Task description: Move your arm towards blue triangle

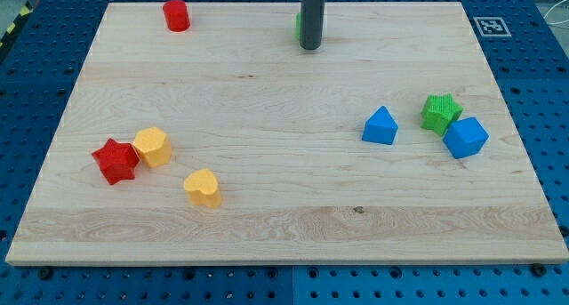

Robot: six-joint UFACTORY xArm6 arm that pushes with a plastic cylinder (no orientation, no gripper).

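Blue triangle (380, 127), the target, sits flat on the wooden board (267, 234) in its right half, about midway between the top and bottom edges and well in from the right edge. Nothing touches it; its left and upper sides face bare wood, so an approach from the top edge meets no obstacle.

Just beside it toward the right edge, a green star-shaped block (441, 112) touches or nearly touches a second blue block (466, 137), a chunky faceted form; the pair stands apart from the triangle, and a push carried past the target would likely disturb them.

My tip (310, 47) rests near the top edge, slightly right of the board's centre line, well apart from the triangle and up-left of it. The arm ends in a plain rod, so there is no claw to be wide, narrow or holding anything. A green block (300, 25), shape not discernible, is mostly hidden behind the rod; whether they touch cannot be told.

A red cylinder (177, 15) stands near the top-left corner. Toward the bottom-left corner lie a red star (116, 161) touching a yellow block (153, 147), with a yellow heart (204, 188) nearby, all far from the likely path, a diagonal run down and right
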